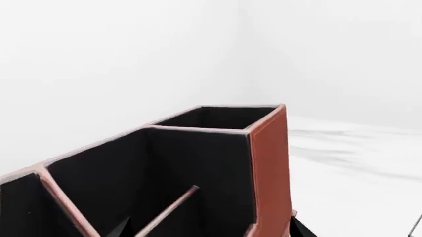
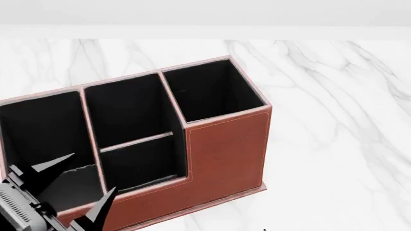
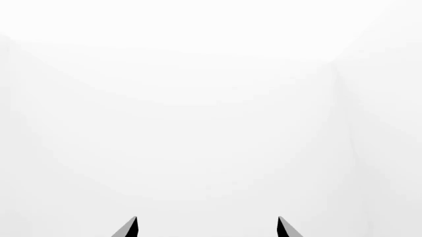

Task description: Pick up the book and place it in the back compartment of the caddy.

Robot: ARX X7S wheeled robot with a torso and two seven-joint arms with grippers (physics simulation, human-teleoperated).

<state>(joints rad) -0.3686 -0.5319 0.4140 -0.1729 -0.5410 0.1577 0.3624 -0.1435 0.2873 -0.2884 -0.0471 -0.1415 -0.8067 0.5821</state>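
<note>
The left claw [image 2: 67, 185] hangs wide open over the caddy [image 2: 224, 149], holding nothing. The right claw [image 3: 205, 228] is open too, facing a white wall. I cannot see the book.

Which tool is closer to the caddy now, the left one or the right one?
Left. The left tool hangs open over the caddy, above its near-left cell. The right tool faces only blank white; the caddy is absent from its wrist view.
</note>
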